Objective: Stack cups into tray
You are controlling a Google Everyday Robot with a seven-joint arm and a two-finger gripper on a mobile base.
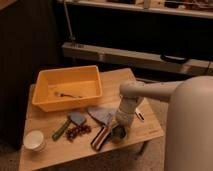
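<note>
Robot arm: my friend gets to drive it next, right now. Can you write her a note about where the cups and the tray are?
The gripper is low over the table's right front part, beside a red and dark object.
The white cup stands at the front left corner of the table, away from the gripper.
The yellow tray sits at the back left, with only a small dark item inside.
Done: no cup in the tray.
Left: move the white cup into the tray. No green cup can be made out.
</note>
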